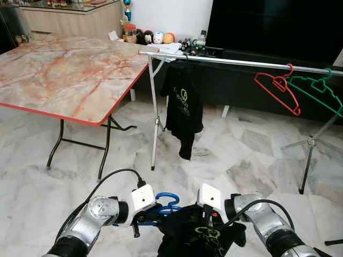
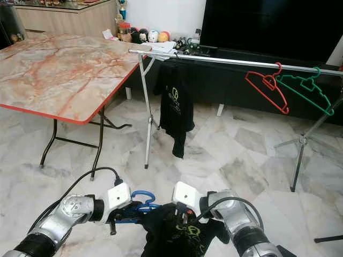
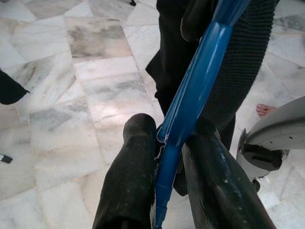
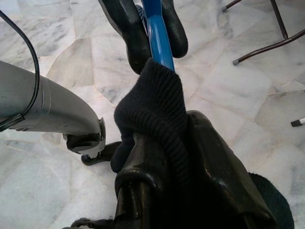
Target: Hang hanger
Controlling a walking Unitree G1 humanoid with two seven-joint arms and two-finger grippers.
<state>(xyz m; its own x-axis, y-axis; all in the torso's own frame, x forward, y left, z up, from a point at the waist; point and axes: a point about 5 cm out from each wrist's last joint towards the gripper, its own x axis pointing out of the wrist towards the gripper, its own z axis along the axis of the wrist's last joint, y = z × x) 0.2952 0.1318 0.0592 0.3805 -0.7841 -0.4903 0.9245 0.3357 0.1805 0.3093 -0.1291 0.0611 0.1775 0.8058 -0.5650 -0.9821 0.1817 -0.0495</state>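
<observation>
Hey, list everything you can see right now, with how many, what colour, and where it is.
Blue hanger: one, blue, low in front of the robot, held between both hands.
Black shirt on it: one, black with a green print, draped at the right hand.
Clothes rail: one, silver, across the room ahead.
Hanging shirt: one, black, at the rail's left end.
Red hanger: one, on the rail towards the right.
Green hanger: one, right of the red one.
Folding table: one, marble-pattern top with red edge, to the left.
Television: one, black, behind the rail.
Left hand: shut on the blue hanger.
Right hand: shut on the black shirt's collar.
</observation>
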